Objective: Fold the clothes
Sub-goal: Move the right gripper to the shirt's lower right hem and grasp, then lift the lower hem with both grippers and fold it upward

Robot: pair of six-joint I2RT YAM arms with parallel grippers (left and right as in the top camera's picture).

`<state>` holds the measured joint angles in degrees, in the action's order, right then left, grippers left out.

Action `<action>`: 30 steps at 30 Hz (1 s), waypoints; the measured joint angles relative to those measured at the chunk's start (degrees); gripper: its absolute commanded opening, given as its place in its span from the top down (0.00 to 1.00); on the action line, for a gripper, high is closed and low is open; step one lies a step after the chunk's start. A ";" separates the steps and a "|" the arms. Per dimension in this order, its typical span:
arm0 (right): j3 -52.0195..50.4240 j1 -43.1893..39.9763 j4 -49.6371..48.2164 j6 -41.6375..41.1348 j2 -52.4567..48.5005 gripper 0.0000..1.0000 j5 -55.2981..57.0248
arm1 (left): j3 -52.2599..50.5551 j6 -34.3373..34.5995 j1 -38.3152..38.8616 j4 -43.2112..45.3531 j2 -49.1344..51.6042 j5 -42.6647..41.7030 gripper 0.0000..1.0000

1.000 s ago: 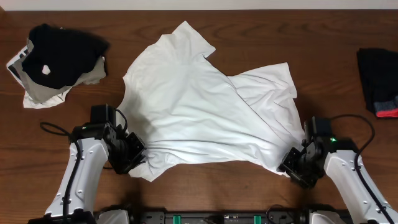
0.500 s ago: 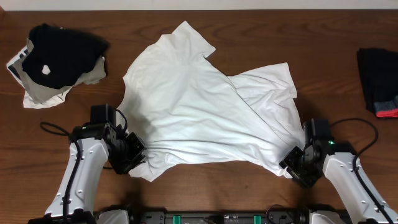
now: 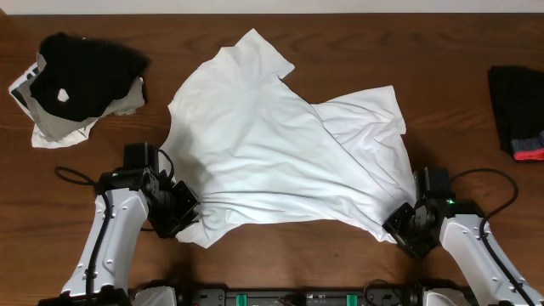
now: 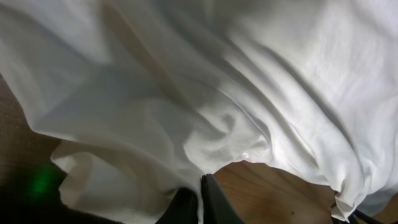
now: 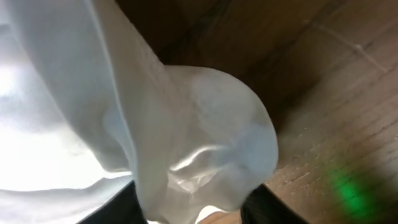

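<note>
At the near-left corner of the white T-shirt (image 3: 272,144), the left gripper (image 3: 180,214) is closed. Its wrist view shows the two dark fingers pressed together with a thin strip of pale cloth between them, so it appears to hold the hem. It has not moved over the last second.

On the near-right side, the right gripper (image 3: 401,223) has crept a little nearer and lower against the hem corner there. In its wrist view a puffed fold of cloth sits between the two fingers (image 5: 118,205), which stand apart on either side of it. Whether they already pinch the fold I cannot tell. The shirt itself has barely stirred, so this reads as the second grasp being set, with the fold proper not yet begun.

Beyond the grippers, the T-shirt lies spread but skewed across the middle of the desk (image 3: 340,263). One sleeve points to the far side and the right portion is doubled over in creases, which will want smoothing before a clean fold.

Far left, a black garment with a white spot (image 3: 85,64) lies heaped on a pale grey one (image 3: 51,127), near the shirt's left sleeve but apart from it. At the right edge sits a black garment with red trim (image 3: 517,110), well apart. Neither blocks a forward fold.
</note>
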<state>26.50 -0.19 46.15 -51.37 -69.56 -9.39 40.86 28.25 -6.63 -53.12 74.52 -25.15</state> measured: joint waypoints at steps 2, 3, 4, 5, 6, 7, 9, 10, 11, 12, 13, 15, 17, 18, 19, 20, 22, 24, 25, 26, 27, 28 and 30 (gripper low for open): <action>-0.04 0.00 -0.26 -0.15 -0.02 0.82 0.22 | 0.00 0.00 0.00 -0.52 -0.04 0.00 0.94; -0.11 0.00 -0.35 0.00 -0.02 0.91 0.26 | 0.00 0.00 0.00 -0.66 -0.13 -0.02 0.94; -0.15 0.00 -0.44 -0.07 -0.02 0.97 0.52 | 0.00 0.00 0.00 -0.85 -0.28 0.00 0.94; -0.22 0.00 -0.50 -0.20 -0.02 0.99 0.70 | 0.00 0.00 0.00 -1.11 -0.70 -0.02 0.94; -0.22 0.00 -0.46 -0.42 -0.02 0.99 0.87 | 0.00 0.00 0.00 -1.60 -1.25 -0.02 0.94; -0.20 0.00 -0.33 -0.44 -0.02 0.99 0.87 | 0.00 0.00 0.02 -2.10 -1.97 0.00 0.94; 0.04 0.00 0.55 -0.50 -0.11 0.99 1.07 | 0.00 0.02 0.00 -3.26 -3.93 -0.02 0.94; 0.37 0.00 1.75 -0.52 -0.24 0.99 1.33 | 0.00 0.04 0.00 -3.96 -5.09 -0.02 0.94; 0.74 0.00 2.86 -0.50 -0.33 0.99 1.60 | 0.00 0.07 0.00 -4.96 -6.14 -0.02 0.94; 1.16 0.00 3.85 -0.48 -0.35 0.99 1.92 | 0.00 0.09 0.00 -5.97 -7.17 -0.02 0.94; 1.84 0.00 5.07 -0.50 -0.35 0.99 2.36 | 0.00 0.11 0.00 -6.95 -7.91 -0.02 0.94; 3.21 0.00 7.08 -0.50 -0.35 0.99 3.06 | 0.00 0.24 0.00 -8.92 -9.42 0.00 0.94; 4.83 0.00 8.98 -0.50 -0.35 0.99 3.69 | 0.00 0.24 0.00 -10.58 -10.47 -0.22 0.94; 5.73 0.00 9.92 -0.48 -0.35 0.99 3.93 | 0.00 0.24 0.00 -11.10 -10.91 -0.44 0.94; 6.51 0.00 10.78 -0.50 -0.37 0.99 4.11 | 0.00 0.26 0.00 -11.34 -11.21 -0.81 0.94; 7.34 0.00 11.67 -0.50 -0.37 0.99 4.24 | 0.00 0.24 0.02 -11.39 -11.43 -1.36 0.94; 8.81 0.00 12.98 -0.48 -0.37 0.99 4.52 | 0.00 0.24 0.00 -11.21 -11.58 -2.43 0.94; 10.12 0.00 13.66 -0.33 -0.37 0.98 4.85 | 0.00 0.26 0.00 -10.54 -11.58 -3.54 0.94; 10.78 0.00 13.75 -0.26 -0.39 0.98 5.07 | 0.00 0.35 0.00 -9.94 -11.61 -4.15 0.94; 11.37 0.00 13.73 -0.13 -0.39 0.97 5.31 | 0.00 0.48 0.00 -9.05 -11.61 -4.68 0.94; 11.76 0.00 13.55 -0.07 -0.39 0.96 5.44 | 0.00 0.76 0.00 -8.11 -11.61 -4.98 0.94; 12.13 0.00 12.96 -0.02 -0.39 0.96 5.64 | 0.00 1.22 0.02 -6.78 -11.61 -5.33 0.94; 12.63 0.00 11.61 0.11 -0.39 0.94 5.86 | 0.02 2.05 0.00 -3.67 -11.61 -6.23 0.94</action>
<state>39.13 -0.19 57.76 -51.27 -69.95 -3.53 40.88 30.30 -6.63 -56.80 62.92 -31.38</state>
